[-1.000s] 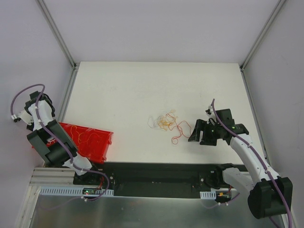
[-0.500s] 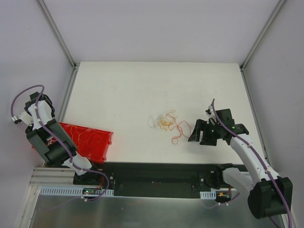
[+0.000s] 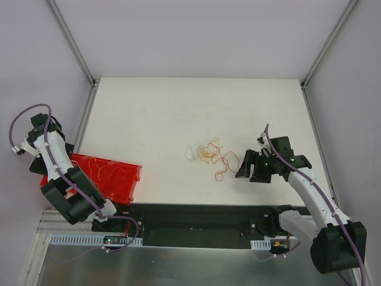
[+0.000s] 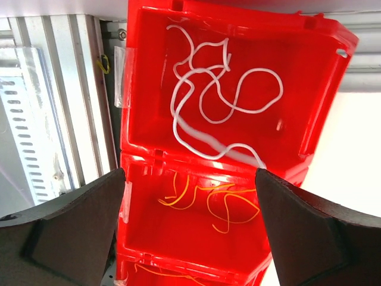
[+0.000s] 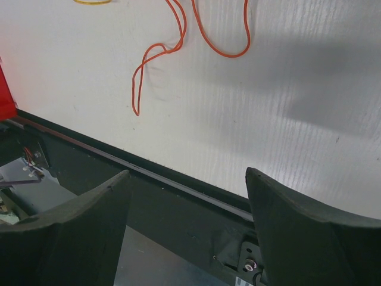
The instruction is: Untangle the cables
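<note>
The cables [image 3: 208,154] lie as a small tangle of orange-yellow, whitish and red strands at the table's middle. A loose red strand [image 5: 158,53] trails toward the near edge. My right gripper [image 3: 250,168] hovers open just right of that strand, and nothing sits between its fingers [image 5: 187,173]. My left gripper [image 4: 190,179] stands open and empty above the red bin [image 3: 113,179] at the near left. One compartment of the bin holds a white cable [image 4: 220,101]. The compartment below it holds orange-yellow strands [image 4: 223,202].
A black strip [image 3: 196,214] runs along the table's near edge, just under the right gripper. A ribbed metal rail [image 4: 53,119] lies left of the bin. Frame posts [image 3: 71,42] rise at the table's back corners. The white table [image 3: 178,107] stretches beyond the tangle.
The left wrist has swung a little to the left over the bin, and its jaws have come open. The right arm and the tangle have not moved.
</note>
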You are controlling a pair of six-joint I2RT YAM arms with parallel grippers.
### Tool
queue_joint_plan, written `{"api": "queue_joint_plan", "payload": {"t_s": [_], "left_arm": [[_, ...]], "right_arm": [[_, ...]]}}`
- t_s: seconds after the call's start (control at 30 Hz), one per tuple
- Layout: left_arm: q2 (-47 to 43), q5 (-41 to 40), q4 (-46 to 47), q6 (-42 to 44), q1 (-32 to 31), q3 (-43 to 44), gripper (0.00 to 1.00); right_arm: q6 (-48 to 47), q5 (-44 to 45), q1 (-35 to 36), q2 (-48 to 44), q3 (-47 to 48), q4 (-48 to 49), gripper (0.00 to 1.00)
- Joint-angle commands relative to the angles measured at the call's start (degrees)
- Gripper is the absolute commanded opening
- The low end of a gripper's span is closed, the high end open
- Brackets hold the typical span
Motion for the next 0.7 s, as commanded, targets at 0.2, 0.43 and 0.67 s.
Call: {"api": "queue_joint_plan", "payload": {"t_s": [0.2, 0.43, 0.67], "left_arm": [[2.8, 3.2, 1.7, 4.4, 0.3, -0.3, 0.77], [0.0, 6.5, 3.6, 5.7, -1.8, -1.3, 0.77], [-10.1, 28.3, 6.8, 7.0, -17.0, -3.5, 0.83]], "right_arm": [[-1.2, -1.4, 0.2, 0.3, 0.0, 0.9, 0.79], [-1.1, -1.1, 0.2, -0.8, 0.1, 0.3, 0.79], [-1.3, -0.9, 0.2, 0.3, 0.2, 0.2, 0.79]]}}
